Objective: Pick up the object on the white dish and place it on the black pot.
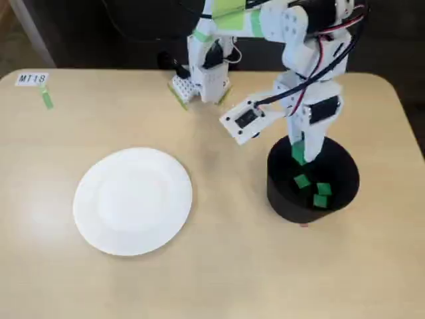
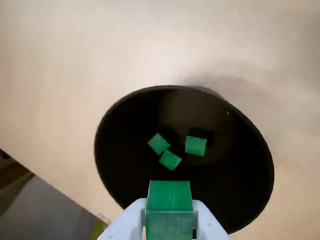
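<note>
The gripper (image 2: 170,220) is clamped on a small solid green cube (image 2: 169,207), held directly above the mouth of the matte black round pot (image 2: 245,180) on the right of the table, so release is straight down.

We see our white arm reach forward from its base and bend down at the wrist, so the end effector (image 1: 299,157) points straight down, its two white fingers (image 2: 131,220) closed on a green cube (image 2: 169,209).

4 green cubes (image 2: 169,206), 1 black pot (image 2: 240,190), 1 white plate (image 1: 133,201).
</note>
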Robot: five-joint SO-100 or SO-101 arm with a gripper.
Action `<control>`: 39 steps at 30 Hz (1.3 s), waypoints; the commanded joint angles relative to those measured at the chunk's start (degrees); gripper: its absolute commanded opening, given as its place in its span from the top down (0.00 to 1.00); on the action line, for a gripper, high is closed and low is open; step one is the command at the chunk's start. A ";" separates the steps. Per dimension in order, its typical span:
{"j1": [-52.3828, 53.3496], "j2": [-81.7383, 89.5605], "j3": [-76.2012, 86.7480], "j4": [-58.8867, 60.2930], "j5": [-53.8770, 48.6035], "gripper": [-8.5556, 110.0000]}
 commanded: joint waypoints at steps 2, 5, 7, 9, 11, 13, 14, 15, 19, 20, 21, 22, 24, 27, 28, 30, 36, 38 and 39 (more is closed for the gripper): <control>-1.58 -2.90 -0.88 -0.18 0.18 0.93; -2.20 -6.68 -2.11 -0.35 -0.35 0.93; -2.64 -8.96 -3.52 -0.35 -0.44 0.93; -2.99 -10.99 -5.27 -0.35 -0.35 0.93; -3.25 -12.66 -6.86 -0.35 0.00 0.93; -3.34 -13.71 -8.26 -0.35 0.62 0.93; -3.34 -14.06 -8.61 -0.35 0.88 0.92; -3.34 -14.15 -8.70 -0.35 0.88 0.90; -3.78 -13.45 -8.88 -0.35 -2.37 0.67; -3.87 -13.45 -9.14 -0.35 -2.64 0.65; -3.87 -13.36 -9.49 -0.35 -2.64 0.63; -3.87 -13.36 -9.76 -0.35 -2.46 0.63; -3.96 -13.18 -9.84 -0.26 -2.46 0.63; -4.13 -12.66 -9.84 -0.18 -2.72 0.63; -4.13 -12.39 -9.84 -0.18 -2.99 0.63; -4.48 -11.43 -9.84 -0.18 -3.43 0.64; -4.66 -7.29 -9.67 -0.09 0.09 0.90; -4.66 -3.34 -7.03 0.00 0.62 0.93; -4.66 -1.05 -5.89 0.00 0.79 0.93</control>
